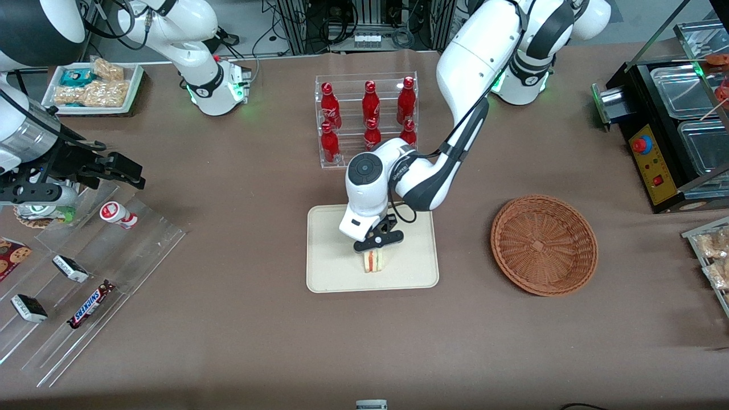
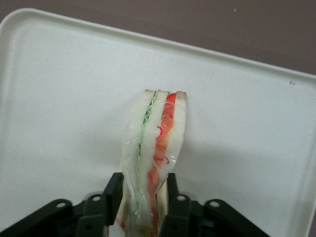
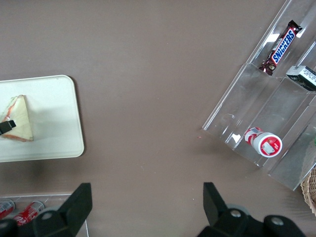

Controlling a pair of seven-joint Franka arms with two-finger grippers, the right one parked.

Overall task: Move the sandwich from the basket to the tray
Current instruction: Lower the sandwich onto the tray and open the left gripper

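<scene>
Black fingers (image 2: 114, 195) of the gripper (image 2: 142, 197) clamp the sandwich (image 2: 153, 148) upright on the tray (image 2: 59, 98).

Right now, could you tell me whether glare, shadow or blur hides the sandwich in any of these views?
Front view: even light, and the gripper covers the top of the sandwich on the tray. Left wrist view: sandwich sharp, its wrap glints faintly, the tray looks washed out. Right wrist view: sandwich clear, cut at the edge.
</scene>
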